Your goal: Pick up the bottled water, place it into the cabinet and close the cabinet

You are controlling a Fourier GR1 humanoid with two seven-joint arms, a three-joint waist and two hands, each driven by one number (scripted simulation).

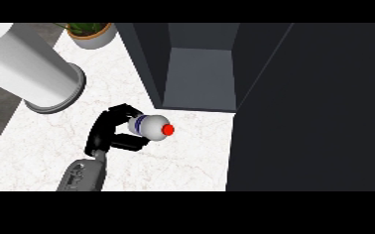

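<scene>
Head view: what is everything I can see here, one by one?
Counter: one, white marbled, fills the middle and lower left.
Cabinet: one, dark grey, top centre, standing open with its inside showing.
Cabinet door: one, dark, swung open along the right side.
Cylinder: one, white with a grey rim at its base, left side; I cannot tell what it is.
Potted plant: one, green leaves in a pale pot, top left.
Bottled water: one, white with a blue band and red cap, centre left, held above the counter.
Forearm: one, grey, lower left.
Left robot hand: one, black, curled round the bottle.
Right robot hand: not in view.
</scene>
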